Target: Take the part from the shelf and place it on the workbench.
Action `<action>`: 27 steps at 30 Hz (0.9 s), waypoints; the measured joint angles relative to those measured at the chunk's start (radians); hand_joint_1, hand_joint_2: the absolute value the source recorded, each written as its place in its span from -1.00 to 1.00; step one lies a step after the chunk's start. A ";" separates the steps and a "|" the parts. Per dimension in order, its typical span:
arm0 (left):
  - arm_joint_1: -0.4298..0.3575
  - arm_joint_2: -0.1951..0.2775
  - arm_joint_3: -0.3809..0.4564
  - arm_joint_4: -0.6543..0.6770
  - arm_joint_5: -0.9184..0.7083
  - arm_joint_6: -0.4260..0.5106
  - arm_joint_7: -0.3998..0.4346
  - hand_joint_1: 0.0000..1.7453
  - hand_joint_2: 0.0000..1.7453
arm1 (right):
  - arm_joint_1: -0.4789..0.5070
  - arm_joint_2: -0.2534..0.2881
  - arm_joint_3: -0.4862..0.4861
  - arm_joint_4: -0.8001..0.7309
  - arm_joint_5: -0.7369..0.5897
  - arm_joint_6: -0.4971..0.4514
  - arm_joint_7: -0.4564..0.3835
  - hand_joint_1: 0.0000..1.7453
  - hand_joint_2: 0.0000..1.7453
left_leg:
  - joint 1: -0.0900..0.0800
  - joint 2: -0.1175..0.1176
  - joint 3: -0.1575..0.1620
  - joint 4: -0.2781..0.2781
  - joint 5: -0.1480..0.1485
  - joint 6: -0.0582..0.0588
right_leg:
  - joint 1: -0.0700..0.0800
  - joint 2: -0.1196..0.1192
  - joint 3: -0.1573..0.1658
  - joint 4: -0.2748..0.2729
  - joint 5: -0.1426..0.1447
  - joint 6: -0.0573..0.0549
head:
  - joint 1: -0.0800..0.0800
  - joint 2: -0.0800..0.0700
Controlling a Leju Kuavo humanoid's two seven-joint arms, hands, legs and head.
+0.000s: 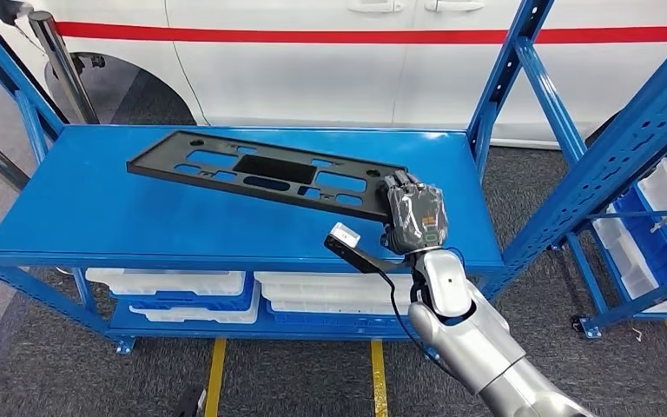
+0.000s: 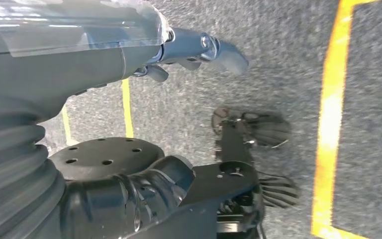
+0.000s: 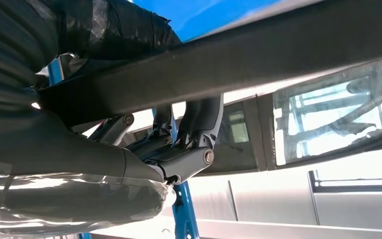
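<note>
Part (image 1: pixel 269 174) gripped at its end by right robot hand (image 1: pixel 412 213).

The blue shelf (image 1: pixel 95 208) carries nothing on its top deck; above it is a long black part (image 1: pixel 260 172), extending away from the right hand (image 1: pixel 412 215), which grips its near end. White trays (image 1: pixel 174 285) occupy the lower deck, below the hand.

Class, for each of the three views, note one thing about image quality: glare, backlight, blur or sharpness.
Head view: evenly lit and sharp, soft sheen on the blue shelf under the black part. Left wrist view: the left hand is slightly soft, glare on its clear wrap. Right wrist view: bright backlight turns the part and the right hand gripping it into dark shapes.
</note>
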 joint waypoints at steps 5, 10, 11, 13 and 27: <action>0.001 0.000 0.000 0.000 0.001 -0.007 0.002 -1.00 1.00 | 0.003 0.000 0.000 0.000 0.007 0.000 -0.001 1.00 1.00 | 0.000 0.001 -0.077 0.026 0.041 -0.014 | -0.001 0.000 0.137 -0.055 0.048 0.003 | 0.000 0.000; 0.003 0.000 0.000 -0.001 0.002 -0.021 0.010 -1.00 1.00 | 0.003 0.002 0.000 -0.005 0.010 0.000 -0.009 1.00 1.00 | 0.000 -0.002 -0.100 0.037 0.072 -0.042 | 0.007 0.004 0.222 -0.204 0.033 -0.025 | -0.001 0.000; 0.004 0.000 0.000 -0.001 0.002 -0.022 0.013 -1.00 1.00 | 0.003 0.003 0.001 -0.005 0.010 0.000 -0.012 1.00 1.00 | 0.001 -0.002 -0.107 0.042 0.063 -0.048 | 0.005 0.002 0.215 -0.206 0.042 -0.034 | -0.001 0.000; 0.007 0.001 0.000 -0.001 0.002 -0.027 0.016 -1.00 1.00 | 0.003 0.006 0.002 -0.005 0.010 -0.001 -0.019 1.00 1.00 | 0.006 -0.004 -0.134 0.103 -0.013 -0.059 | 0.001 -0.002 0.189 -0.210 0.068 -0.051 | -0.001 0.000; -0.015 0.003 0.000 -0.006 -0.001 -0.034 0.033 -1.00 1.00 | 0.047 0.025 0.034 -0.010 -0.003 -0.058 -0.096 1.00 1.00 | 0.000 -0.001 0.070 -0.012 -0.053 -0.022 | 0.007 -0.002 0.056 -0.209 0.177 -0.015 | -0.002 0.000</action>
